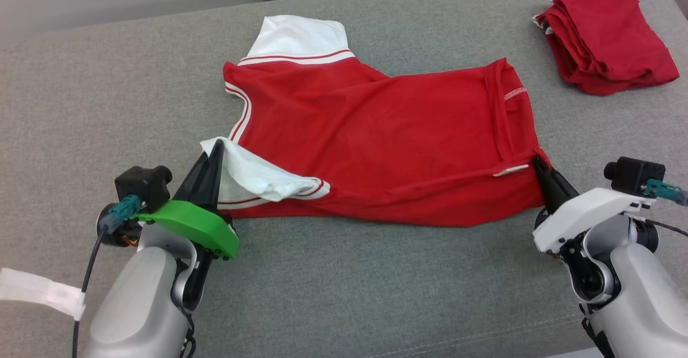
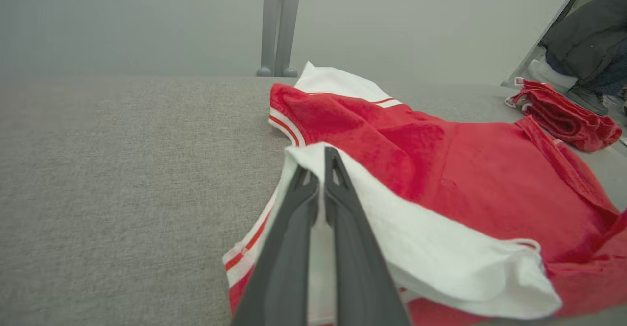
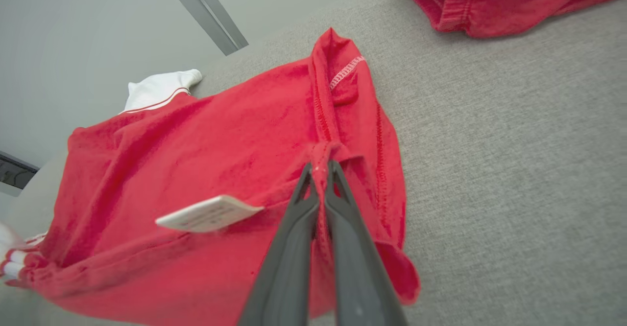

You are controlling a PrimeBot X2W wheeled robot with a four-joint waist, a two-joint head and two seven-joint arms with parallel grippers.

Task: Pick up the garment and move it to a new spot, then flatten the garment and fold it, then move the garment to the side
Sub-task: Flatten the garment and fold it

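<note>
Head view: garment [image 1: 376,148] is lying spread sideways across the middle of the grey cushion [image 1: 376,283], with the neck end pointing to the robot's left and the hem end to its right. The red body is lying mostly flat and creasing lightly. Far sleeve [image 1: 298,38], white, is lying flat at the upper left of the garment. Near sleeve [image 1: 258,178], white with red stripes, is curling up over the red cloth at the lower left. Left gripper [image 1: 215,151] is sitting at that lower left corner, fingers pressed together and pinching the near sleeve's white cloth. Right gripper [image 1: 537,162] is sitting at the lower right corner, fingers pressed together and pinching the red hem, which is bunching into a small peak at the tips. Label [image 1: 510,171], white, is sticking out of the side seam just beside the right gripper. The hem strip is turning over along the right edge and showing white stitching. Pile [image 1: 607,41] of folded red cloth with white trim is resting at the cushion's far right, well apart from the garment. Left wrist view: post [image 2: 279,22], grey, is standing upright behind the cushion's far edge.
</note>
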